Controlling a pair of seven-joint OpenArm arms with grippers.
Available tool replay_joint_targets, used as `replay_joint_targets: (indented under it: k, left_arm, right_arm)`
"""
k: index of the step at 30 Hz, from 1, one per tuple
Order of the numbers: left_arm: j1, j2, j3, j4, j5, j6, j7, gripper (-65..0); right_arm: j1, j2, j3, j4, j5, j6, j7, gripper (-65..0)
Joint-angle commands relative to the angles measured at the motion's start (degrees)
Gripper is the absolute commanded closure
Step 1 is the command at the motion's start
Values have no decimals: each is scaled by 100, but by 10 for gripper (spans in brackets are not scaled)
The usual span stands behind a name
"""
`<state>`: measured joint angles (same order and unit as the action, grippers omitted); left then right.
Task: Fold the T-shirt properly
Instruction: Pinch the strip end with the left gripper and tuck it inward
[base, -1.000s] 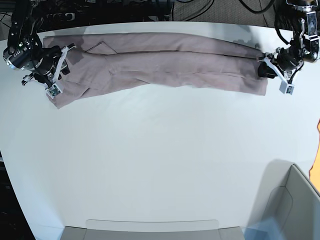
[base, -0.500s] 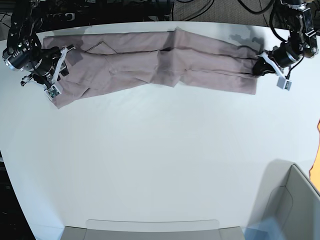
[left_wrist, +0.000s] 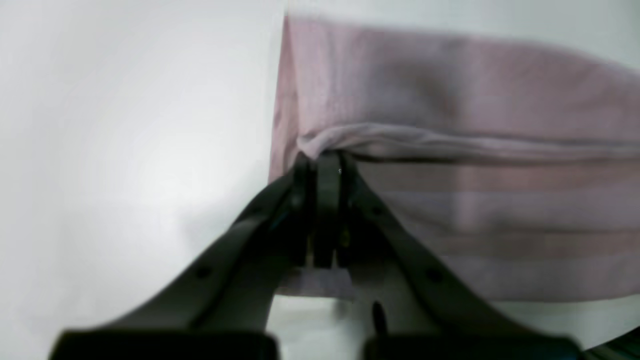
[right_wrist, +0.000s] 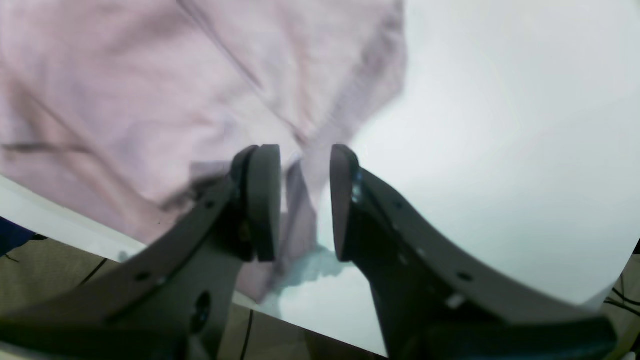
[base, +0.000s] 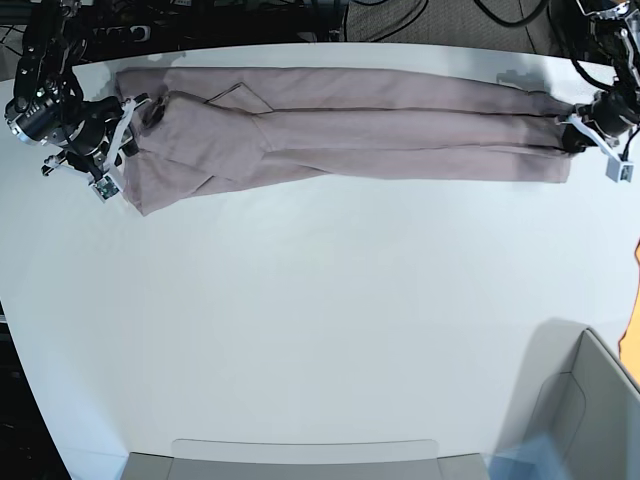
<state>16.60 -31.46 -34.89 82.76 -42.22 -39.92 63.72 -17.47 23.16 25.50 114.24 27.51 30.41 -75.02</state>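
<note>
T-shirt (base: 350, 135) edge pinched in left pincer (left_wrist: 325, 165).

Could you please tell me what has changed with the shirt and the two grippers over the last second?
The left gripper closed on the end of the T-shirt and pulled it outward, toward the right side of the base view, so the cloth slid that way and stretched out straighter. The right gripper stayed open over the other end, and the shirt remains a long folded band on the table.

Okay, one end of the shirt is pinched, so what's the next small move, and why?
Probably ease the left gripper back a little and open it to let go of the cloth. The left gripper already pinches the T-shirt at its far end; its pull has left the cloth straighter.
</note>
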Motion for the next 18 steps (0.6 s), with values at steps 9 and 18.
replay_joint_targets:
  k: [9,18]
  left_arm:
    - [-3,338,-154,1355,-64,-8,568,0]
    - [-38,320,-163,748,560,-8,296,0]
  right_arm:
    - [38,-34,57,80,41,22,43,-179]
    - [38,-17,57,80,41,31,43,-179]
